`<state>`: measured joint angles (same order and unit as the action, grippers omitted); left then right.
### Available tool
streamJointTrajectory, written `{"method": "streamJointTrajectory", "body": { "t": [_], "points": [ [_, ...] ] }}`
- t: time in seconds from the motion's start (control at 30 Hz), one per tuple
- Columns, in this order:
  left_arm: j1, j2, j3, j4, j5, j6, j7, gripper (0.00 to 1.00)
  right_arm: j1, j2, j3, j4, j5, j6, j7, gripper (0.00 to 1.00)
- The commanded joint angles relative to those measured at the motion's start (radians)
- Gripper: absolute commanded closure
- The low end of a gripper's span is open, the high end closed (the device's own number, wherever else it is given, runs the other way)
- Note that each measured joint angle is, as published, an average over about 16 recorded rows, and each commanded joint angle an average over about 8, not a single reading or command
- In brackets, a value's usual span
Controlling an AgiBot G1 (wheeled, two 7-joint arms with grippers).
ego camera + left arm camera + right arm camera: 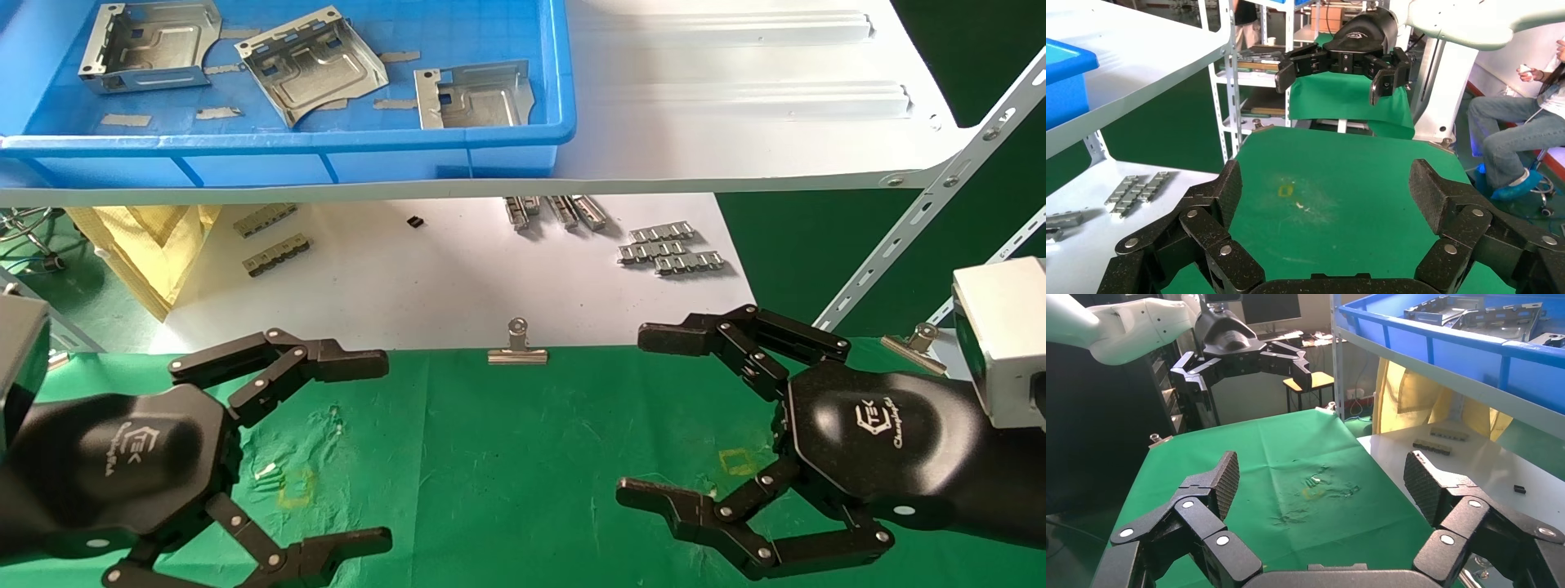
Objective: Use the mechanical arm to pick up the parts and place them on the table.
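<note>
Three silvery parts (pixel 151 45) (pixel 315 61) (pixel 474 94) lie in a blue bin (pixel 286 143) on the white shelf at the upper left; they also show in the right wrist view as parts (pixel 1474 309). Well above the green table (pixel 507 457), my left gripper (pixel 386 451) (pixel 1327 184) hangs open and empty at the near left. Facing it from the near right, my right gripper (pixel 631 415) (pixel 1322 474) is open too, nothing between its fingers. Both are about level with the bin and in front of it. No part lies on the green cloth.
The white shelf (pixel 735 106) overhangs a white sheet with grey connector strips (pixel 670 249). Its slanted post (pixel 923 212) stands close to the right arm. A binder clip (pixel 517 347) grips the cloth's far edge. A person (pixel 1517 128) sits beyond the table.
</note>
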<state>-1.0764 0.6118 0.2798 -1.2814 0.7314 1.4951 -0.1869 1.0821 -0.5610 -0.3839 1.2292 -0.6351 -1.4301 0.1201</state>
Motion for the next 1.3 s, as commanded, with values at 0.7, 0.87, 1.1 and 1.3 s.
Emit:
{"method": "streamJointTrajectory", "body": {
  "t": [0.7,0.87,1.1,1.3],
  "points": [
    [0.000,0.000,0.000,0.000,0.000,0.000,0.000,0.00,0.000,0.000,0.000,0.000,0.000,0.000,0.000,1.00],
    [0.000,0.000,0.000,0.000,0.000,0.000,0.000,0.00,0.000,0.000,0.000,0.000,0.000,0.000,0.000,1.00],
    [0.000,0.000,0.000,0.000,0.000,0.000,0.000,0.00,0.000,0.000,0.000,0.000,0.000,0.000,0.000,1.00],
    [0.000,0.000,0.000,0.000,0.000,0.000,0.000,0.00,0.000,0.000,0.000,0.000,0.000,0.000,0.000,1.00]
  ]
}}
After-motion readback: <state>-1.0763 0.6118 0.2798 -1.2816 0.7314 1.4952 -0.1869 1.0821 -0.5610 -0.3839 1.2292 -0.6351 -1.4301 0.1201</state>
